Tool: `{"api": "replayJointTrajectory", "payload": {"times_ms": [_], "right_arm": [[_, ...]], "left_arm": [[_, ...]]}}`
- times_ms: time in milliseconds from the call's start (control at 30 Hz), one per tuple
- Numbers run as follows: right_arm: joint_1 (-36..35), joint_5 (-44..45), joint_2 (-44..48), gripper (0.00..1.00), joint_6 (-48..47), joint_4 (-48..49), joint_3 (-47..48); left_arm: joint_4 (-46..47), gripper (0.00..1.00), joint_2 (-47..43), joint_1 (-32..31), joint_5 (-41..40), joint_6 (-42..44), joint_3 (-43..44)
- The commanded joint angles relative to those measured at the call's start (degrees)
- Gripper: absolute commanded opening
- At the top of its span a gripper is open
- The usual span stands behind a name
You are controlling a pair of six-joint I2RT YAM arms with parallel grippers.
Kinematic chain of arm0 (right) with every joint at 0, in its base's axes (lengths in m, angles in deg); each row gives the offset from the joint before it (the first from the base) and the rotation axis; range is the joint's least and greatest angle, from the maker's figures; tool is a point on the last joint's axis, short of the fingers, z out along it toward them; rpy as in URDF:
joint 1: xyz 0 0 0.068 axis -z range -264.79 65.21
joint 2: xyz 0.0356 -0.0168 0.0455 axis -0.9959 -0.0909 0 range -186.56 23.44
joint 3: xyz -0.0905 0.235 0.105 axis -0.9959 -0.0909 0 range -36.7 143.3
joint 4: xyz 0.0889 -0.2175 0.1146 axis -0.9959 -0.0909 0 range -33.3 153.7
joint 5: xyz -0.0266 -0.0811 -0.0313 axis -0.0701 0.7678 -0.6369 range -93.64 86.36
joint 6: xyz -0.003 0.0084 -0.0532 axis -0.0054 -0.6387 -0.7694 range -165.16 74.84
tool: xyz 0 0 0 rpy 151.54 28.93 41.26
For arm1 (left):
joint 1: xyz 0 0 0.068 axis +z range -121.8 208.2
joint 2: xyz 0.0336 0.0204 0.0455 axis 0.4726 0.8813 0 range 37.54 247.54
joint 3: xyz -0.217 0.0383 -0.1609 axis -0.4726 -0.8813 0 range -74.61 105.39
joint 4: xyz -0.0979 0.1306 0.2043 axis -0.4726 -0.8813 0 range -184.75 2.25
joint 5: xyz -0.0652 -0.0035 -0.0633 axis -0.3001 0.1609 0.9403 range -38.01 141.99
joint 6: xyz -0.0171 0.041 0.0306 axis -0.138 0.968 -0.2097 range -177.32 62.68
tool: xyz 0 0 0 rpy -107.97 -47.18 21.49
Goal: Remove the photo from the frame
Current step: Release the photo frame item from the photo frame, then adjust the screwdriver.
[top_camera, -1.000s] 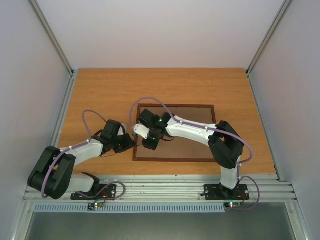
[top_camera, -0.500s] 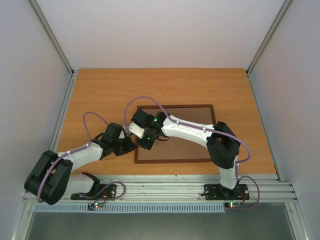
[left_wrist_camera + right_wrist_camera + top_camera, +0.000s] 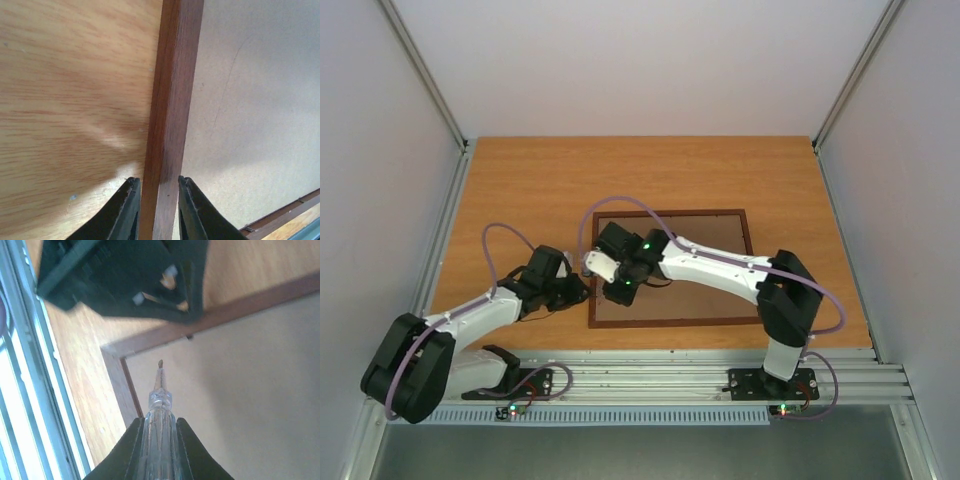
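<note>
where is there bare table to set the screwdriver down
Widest: the table between the frame's far rail and the back wall. Also the far-left corner beyond the left gripper, and a narrow strip right of the frame. Crowded: the frame's near-left corner, shared with the right gripper and its screwdriver.

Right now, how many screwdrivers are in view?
1. The screwdriver is held in the right fingers, tip aimed at the hardboard back just inside the frame's near-left corner. Another could be hidden from these views.
</note>
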Motion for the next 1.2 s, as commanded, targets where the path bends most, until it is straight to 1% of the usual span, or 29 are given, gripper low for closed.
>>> {"api": "replayJointTrajectory", "payload": {"times_ms": [0, 100, 167, 267, 467, 633, 800, 1033, 1133, 1167], "right_arm": [[4.2, -0.9, 6.7, 0.01, -2.1, 2.4, -5.5], [6.4, -1.0, 9.2, 0.01, -2.1, 4.3, -9.8], [7.9, -1.5, 10.7, 0.01, -1.7, 6.3, -12.2], [9.9, -2.5, 13.0, 0.01, -0.5, 10.1, -16.0], [11.1, -2.6, 15.4, 0.01, 1.5, 16.7, -20.5], [12.0, -2.3, 16.7, 0.01, 2.4, 19.8, -22.9], [13.3, -2.8, 18.0, 0.01, 3.1, 21.6, -24.9], [14.0, -3.3, 18.4, 0.01, 3.5, 22.5, -26.0], [14.1, -3.4, 18.3, 0.01, 3.5, 22.6, -25.9], [14.1, -3.5, 18.3, 0.01, 3.5, 22.5, -26.0]], "left_arm": [[-3.5, 0.25, -1.4, 0.3, -2.8, 2.5, 3.5], [-6.1, 0.31, -0.6, 0.2, -3.1, 3.8, 5.7], [-8.1, 0.38, 0.2, -0.5, -4.2, 4.7, 7.4], [-12.2, 0.49, 1.1, -3.8, -8.7, 6.0, 10.4], [-20.0, 0.59, 5.0, -9.8, -20.1, 7.4, 16.0], [-23.7, 0.6, 9.6, -14.4, -26.5, 7.1, 19.7], [-25.6, 0.58, 14.8, -18.1, -30.2, 6.5, 22.7], [-27.1, 0.55, 18.4, -20.7, -32.6, 5.5, 24.6], [-26.9, 0.5, 19.7, -21.1, -32.3, 5.4, 24.7], [-26.9, 0.47, 20.2, -21.2, -32.0, 5.4, 24.7]]}}
